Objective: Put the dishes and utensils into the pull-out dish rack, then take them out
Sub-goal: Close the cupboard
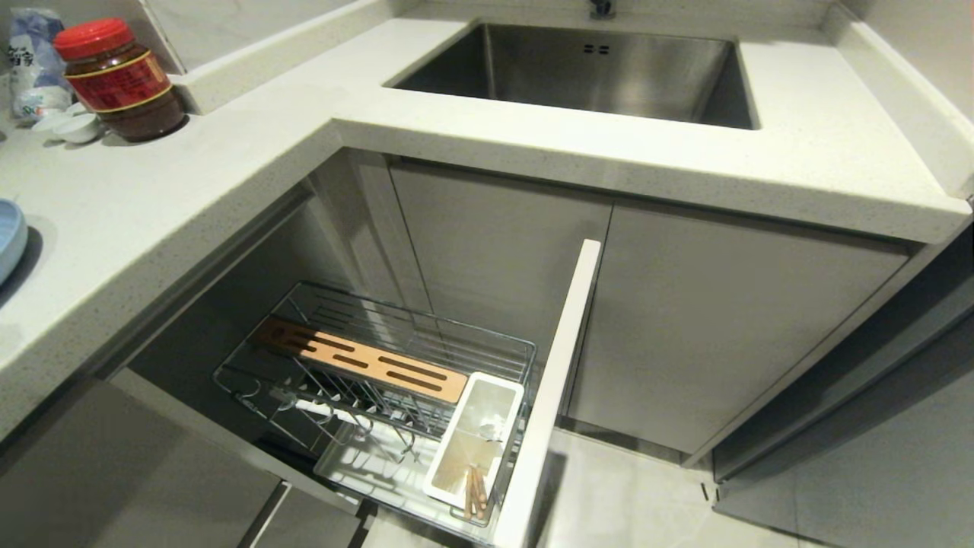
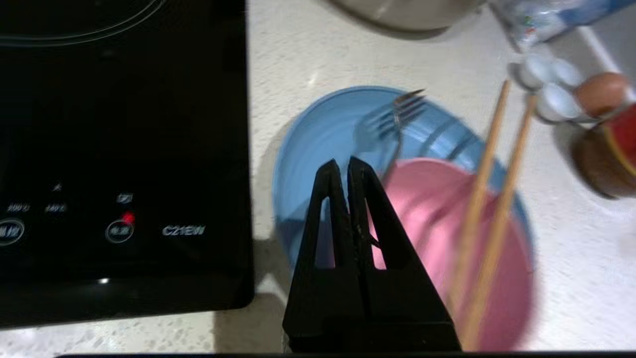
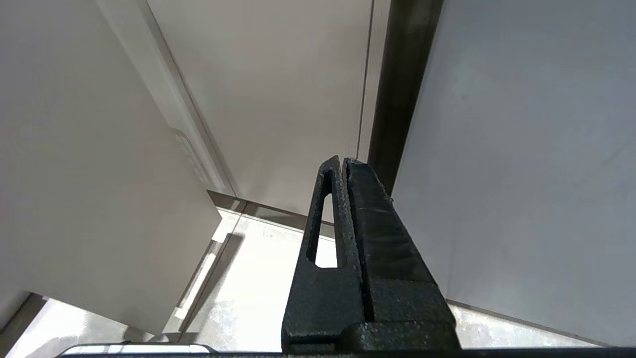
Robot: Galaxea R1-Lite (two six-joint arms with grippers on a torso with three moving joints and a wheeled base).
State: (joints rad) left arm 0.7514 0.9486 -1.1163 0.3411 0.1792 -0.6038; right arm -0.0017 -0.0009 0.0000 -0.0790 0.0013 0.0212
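The light-blue plate (image 2: 323,134) lies on the counter beside the hob; only its rim (image 1: 9,240) shows at the head view's left edge. In it sits the pink bowl (image 2: 437,233), with the chopsticks (image 2: 497,199) resting across the bowl. The silver fork (image 2: 392,119) lies in the plate with its tines away from me. My left gripper (image 2: 343,164) hovers above the plate's near side, shut and empty. The pull-out dish rack (image 1: 396,380) stands drawn out below the counter. Its white bin (image 1: 475,441) holds some wooden sticks (image 1: 475,493). My right gripper (image 3: 343,161) is shut, parked facing cabinet fronts.
A black induction hob (image 2: 119,149) borders the plate. A red-lidded jar (image 1: 122,80), small white saucers (image 1: 72,125) and a bag stand at the counter's back. A steel pot (image 2: 407,12) sits beyond the plate. The sink (image 1: 593,68) is ahead. The rack's white front panel (image 1: 552,388) juts out.
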